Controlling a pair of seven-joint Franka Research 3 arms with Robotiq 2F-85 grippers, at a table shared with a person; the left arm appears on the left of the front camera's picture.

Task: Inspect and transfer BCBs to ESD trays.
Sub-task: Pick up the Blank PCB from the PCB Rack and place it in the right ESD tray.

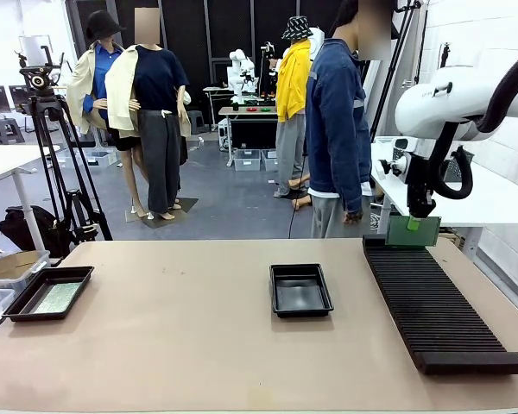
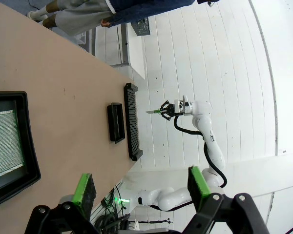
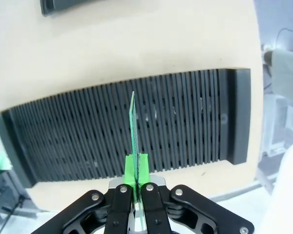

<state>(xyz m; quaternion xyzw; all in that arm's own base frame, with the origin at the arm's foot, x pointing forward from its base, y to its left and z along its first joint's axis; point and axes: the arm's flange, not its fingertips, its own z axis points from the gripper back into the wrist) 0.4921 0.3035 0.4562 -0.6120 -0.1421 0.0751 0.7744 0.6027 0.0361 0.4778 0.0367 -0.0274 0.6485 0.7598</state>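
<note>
Right gripper [image 3: 136,168]: clamped on BCB [image 3: 134,126], edge-up over far end of slotted rack [image 1: 432,302]
Left gripper [image 2: 140,184]: jaws wide, near left ESD tray [image 2: 33,156]
Second BCB [image 2: 5,141]: flat in left ESD tray
Centre ESD tray [image 1: 300,296]: mid-table

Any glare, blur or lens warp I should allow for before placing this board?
Front view: even light, sharp, soft sheen in the middle ESD tray. Left wrist view: rolled sideways, wide lens bows the white planks. Right wrist view: rack slats bow, the held BCB is edge-on but crisp.
</note>
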